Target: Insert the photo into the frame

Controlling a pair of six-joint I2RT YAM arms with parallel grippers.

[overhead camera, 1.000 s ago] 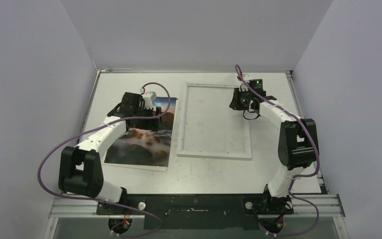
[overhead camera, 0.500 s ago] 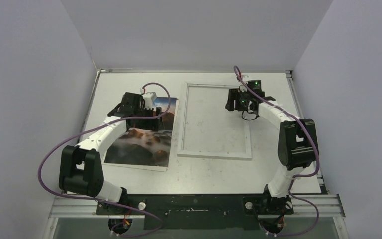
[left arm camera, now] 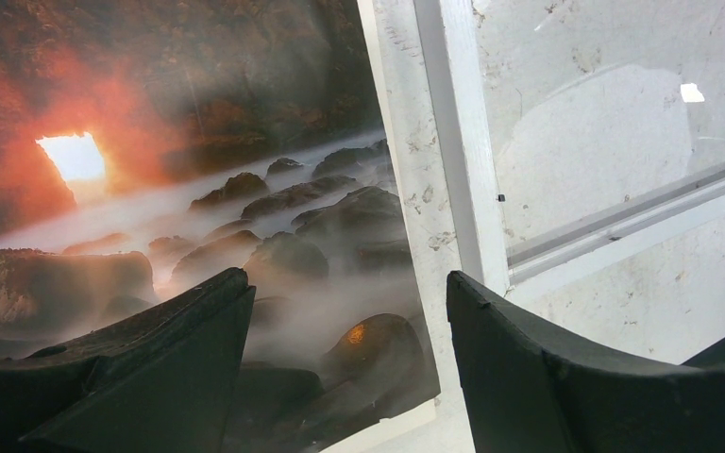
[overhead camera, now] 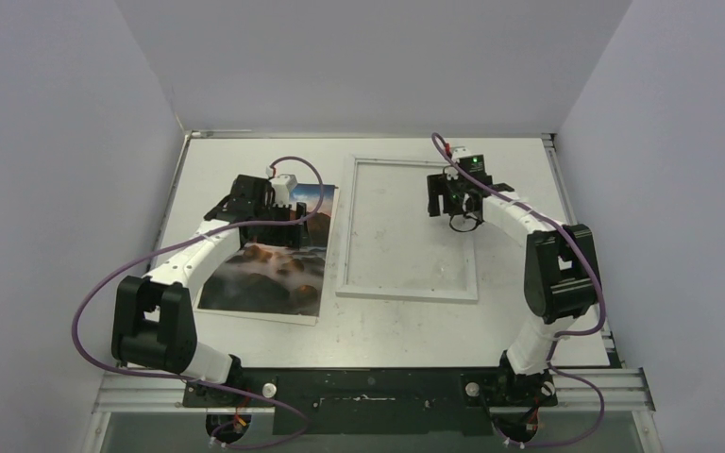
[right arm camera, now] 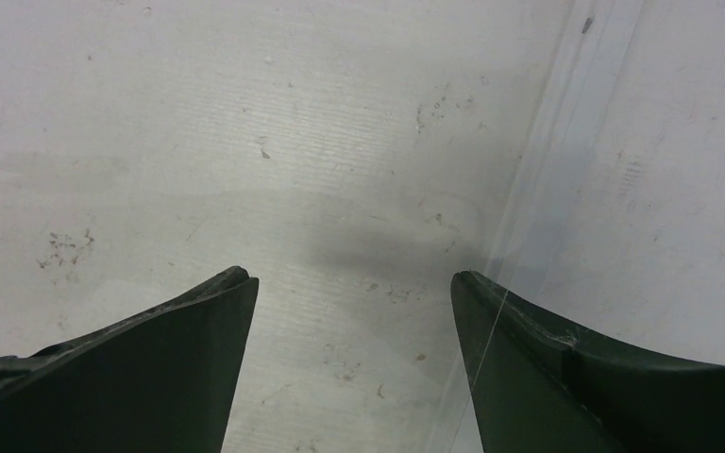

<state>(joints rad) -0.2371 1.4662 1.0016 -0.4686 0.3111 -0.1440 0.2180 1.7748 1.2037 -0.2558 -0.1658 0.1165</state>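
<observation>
Above the glossy mountain-sunset photo [overhead camera: 274,274], the left gripper [left arm camera: 349,283] gapes empty; the right gripper [right arm camera: 349,278] gapes over the thin white rectangular frame [overhead camera: 406,291].

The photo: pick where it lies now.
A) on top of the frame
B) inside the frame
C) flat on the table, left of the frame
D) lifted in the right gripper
C: the photo lies flat on the table beside the left rail of the frame, whose opening shows only bare tabletop.

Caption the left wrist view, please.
Open left jaws over rectangular glossy mountain-sunset photo, thin white rectangular frame alongside.
</observation>
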